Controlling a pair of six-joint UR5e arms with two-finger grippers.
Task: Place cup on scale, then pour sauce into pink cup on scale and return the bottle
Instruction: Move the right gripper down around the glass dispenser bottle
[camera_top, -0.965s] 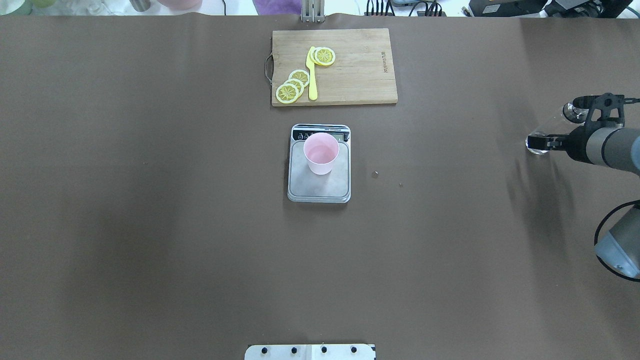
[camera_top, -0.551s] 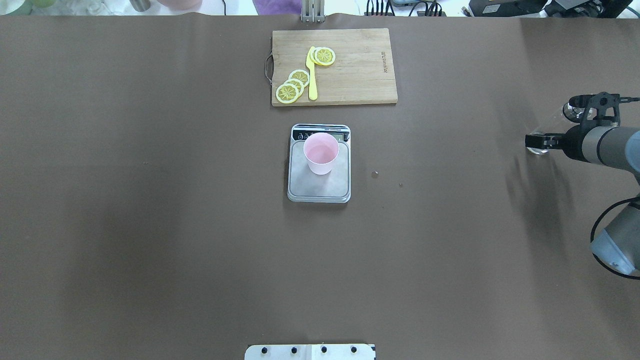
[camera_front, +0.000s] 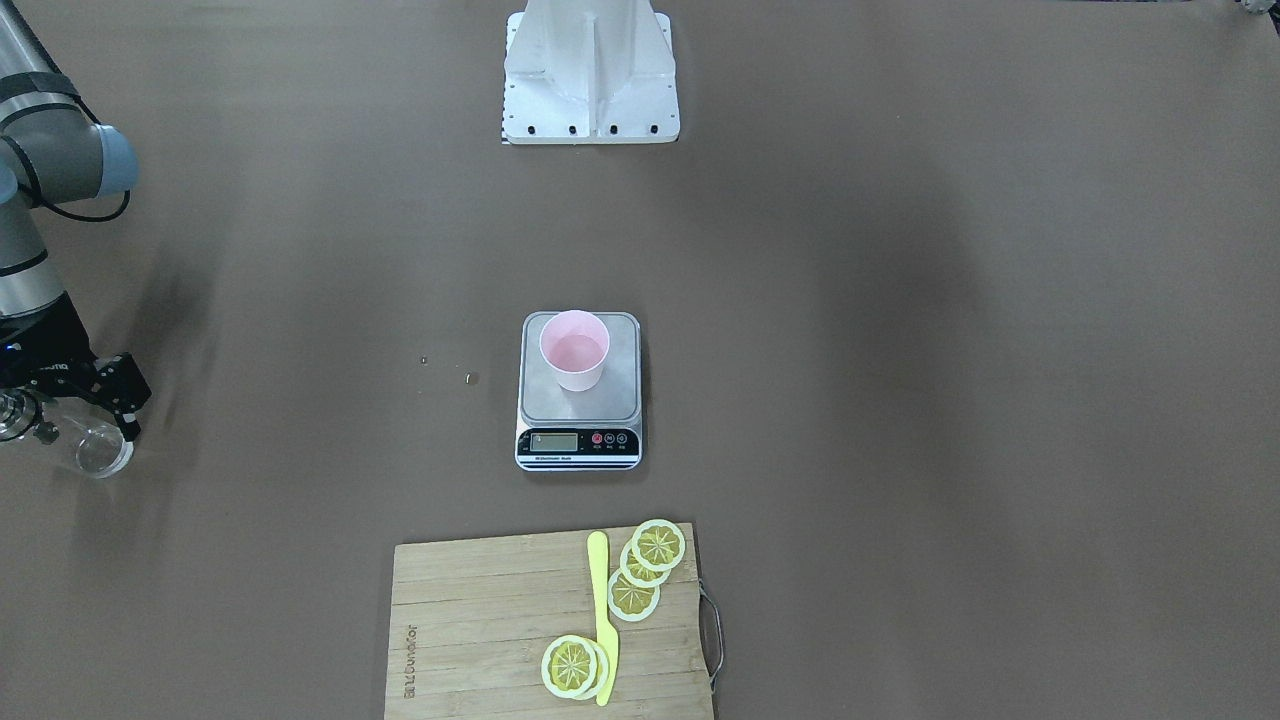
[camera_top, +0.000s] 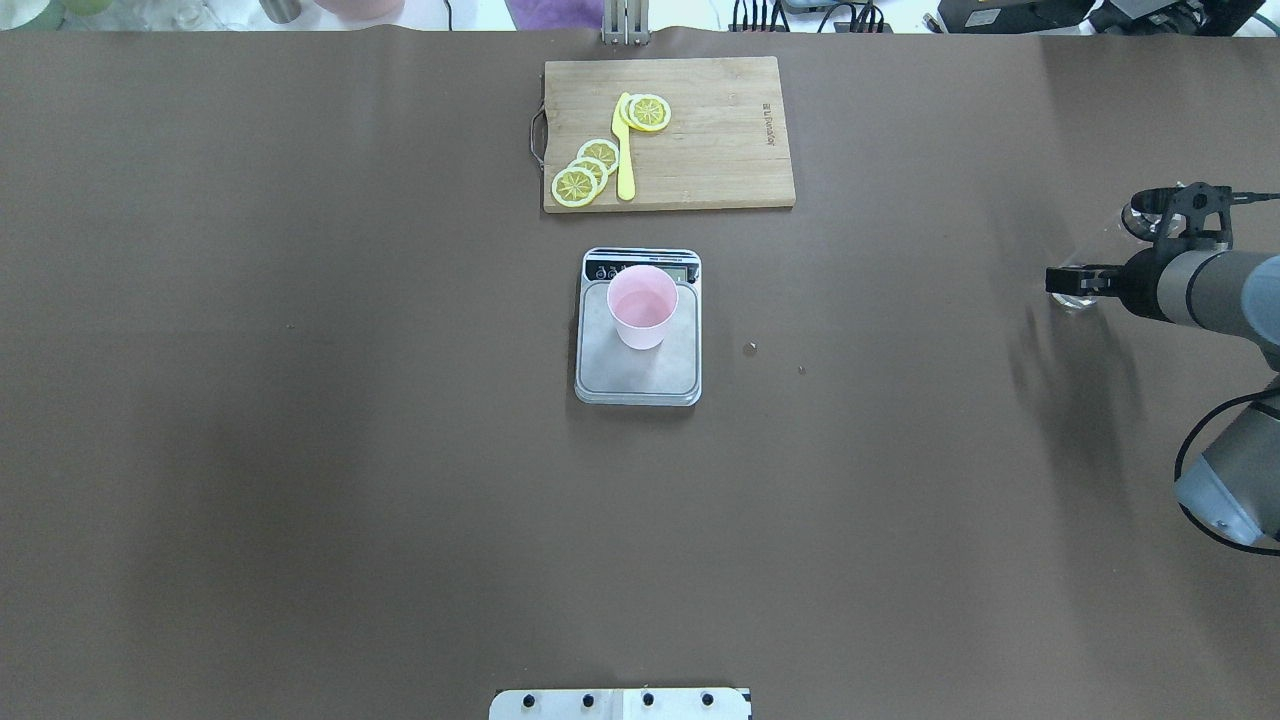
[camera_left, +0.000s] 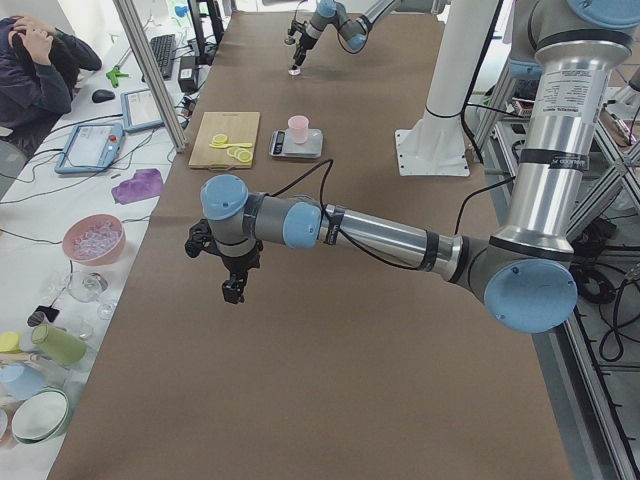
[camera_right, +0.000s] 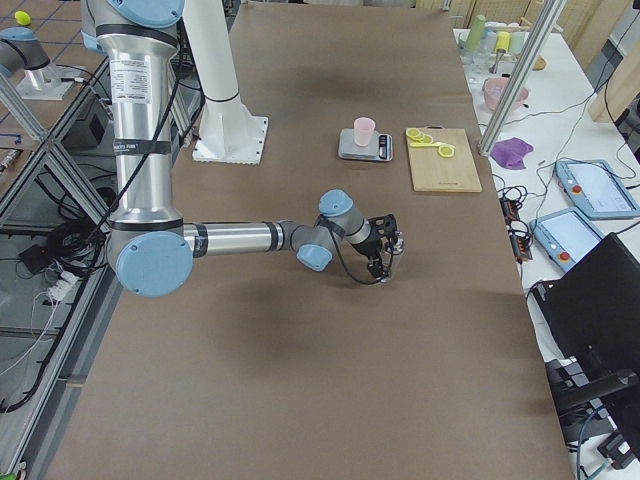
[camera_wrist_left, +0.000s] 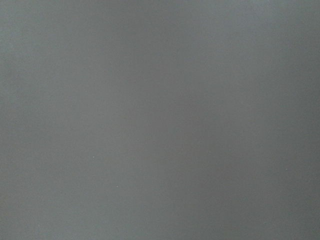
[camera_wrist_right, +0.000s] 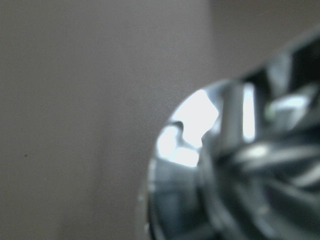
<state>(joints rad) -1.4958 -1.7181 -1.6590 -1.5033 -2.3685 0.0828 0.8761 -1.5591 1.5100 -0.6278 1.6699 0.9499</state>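
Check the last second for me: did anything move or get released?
Only the right gripper moved. Holding the bottle, it drifted slightly away from the robot and a touch toward the table's middle, with the same grip and nothing let go. The cup stayed on the scale, and the cutting board is unchanged.

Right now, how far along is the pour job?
Done: the cup stands on the scale. In hand: the right end effector looks closed on the bottle, well off to the side of the scale. I cannot tell whether sauce is already in the cup. So either the pour and the return are both left, or only setting the bottle down.
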